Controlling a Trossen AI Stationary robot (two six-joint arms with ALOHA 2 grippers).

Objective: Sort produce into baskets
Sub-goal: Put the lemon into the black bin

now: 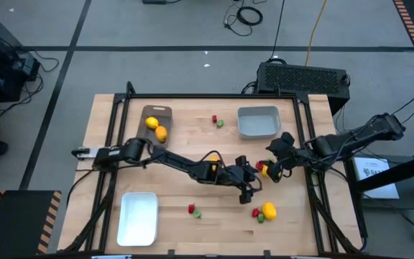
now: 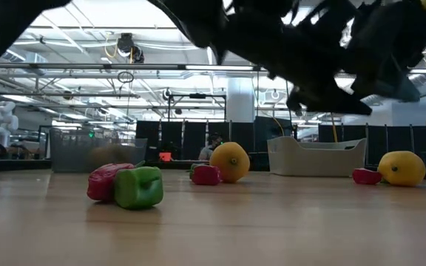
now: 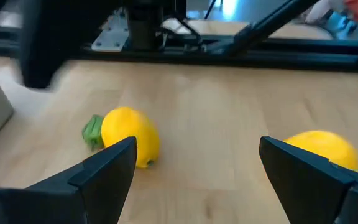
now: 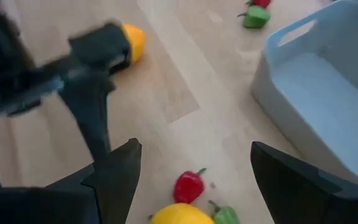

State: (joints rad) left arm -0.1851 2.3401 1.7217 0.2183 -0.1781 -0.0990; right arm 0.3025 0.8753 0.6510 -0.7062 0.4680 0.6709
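My left gripper [image 1: 249, 180] [image 3: 194, 165] is open and empty near the table's middle. A yellow fruit [image 3: 129, 135] with a green piece [image 3: 92, 132] lies on the table ahead of it, and another yellow fruit [image 3: 322, 148] lies off to the side. My right gripper [image 1: 273, 164] [image 4: 194, 165] is open and empty above a red piece [image 4: 188, 185], a yellow fruit [image 4: 179, 214] and a green piece [image 4: 225, 215]. The brown-grey tray [image 1: 157, 111] holds two yellow-orange fruits [image 1: 157, 128]. The grey-blue tray [image 1: 258, 122] and the white tray [image 1: 138, 217] hold nothing.
Loose produce lies on the table: a red and green pair [image 1: 217, 121] at the far side, another [image 1: 193, 211] near the front, a yellow fruit [image 1: 269, 210] with small pieces at front right, and a yellow fruit [image 1: 213, 157] beside my left arm. Black rails [image 1: 307, 144] frame the table.
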